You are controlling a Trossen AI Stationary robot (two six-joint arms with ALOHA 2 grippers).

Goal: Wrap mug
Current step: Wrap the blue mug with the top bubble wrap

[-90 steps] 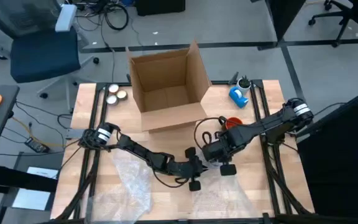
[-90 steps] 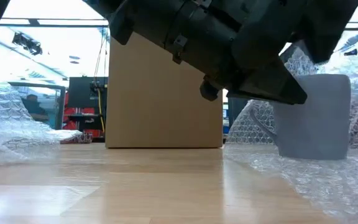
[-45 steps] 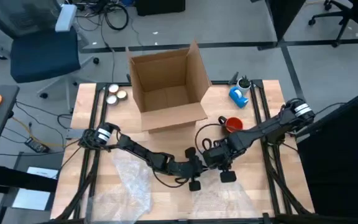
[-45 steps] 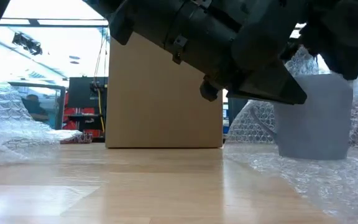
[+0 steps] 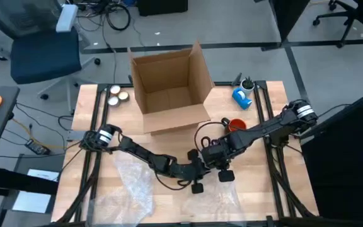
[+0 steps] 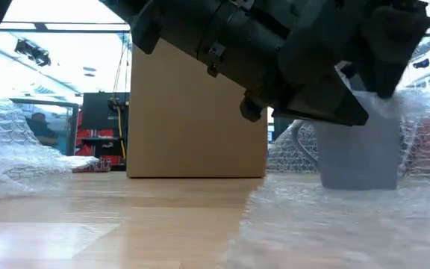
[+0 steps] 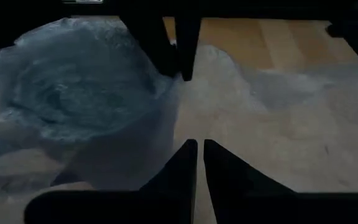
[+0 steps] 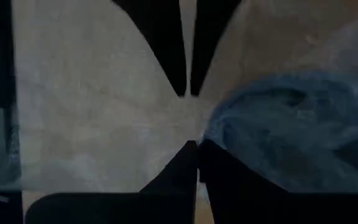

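1. right now both tools meet near the bench (image 5: 106, 195) centre, a little toward 6 o'clock, just in front of the box (image 5: 169, 85).
2. left tool (image 5: 199, 169): its arm reaches in from 9 o'clock. in the left wrist view its fingers (image 7: 182, 163) stand nearly together with only a thin slit between them, over the wrap (image 7: 278, 130); whether they pinch the film cannot be told.
3. right tool (image 8: 191, 146): its arm comes in from 3 o'clock and ends just beside the left tool. in the right wrist view its fingertips nearly meet; whether they hold the wrap cannot be told.
4. mug (image 6: 358, 153): it stands upright on the wrap in the low view, grey, handle toward the box, with film rising on both sides of it and the right tool right above it. from above it is hidden under the tools.
5. wrap: a clear bubble sheet lying from the tools toward 6 o'clock, and a second crumpled piece at 7 o'clock.
6. box: open cardboard, at 12 o'clock.
7. other things: a red cup (image 5: 236, 125) at 2 o'clock of the tools, a blue item (image 5: 241, 96) further toward 2 o'clock, three round tins (image 5: 116, 94) at 10 o'clock.
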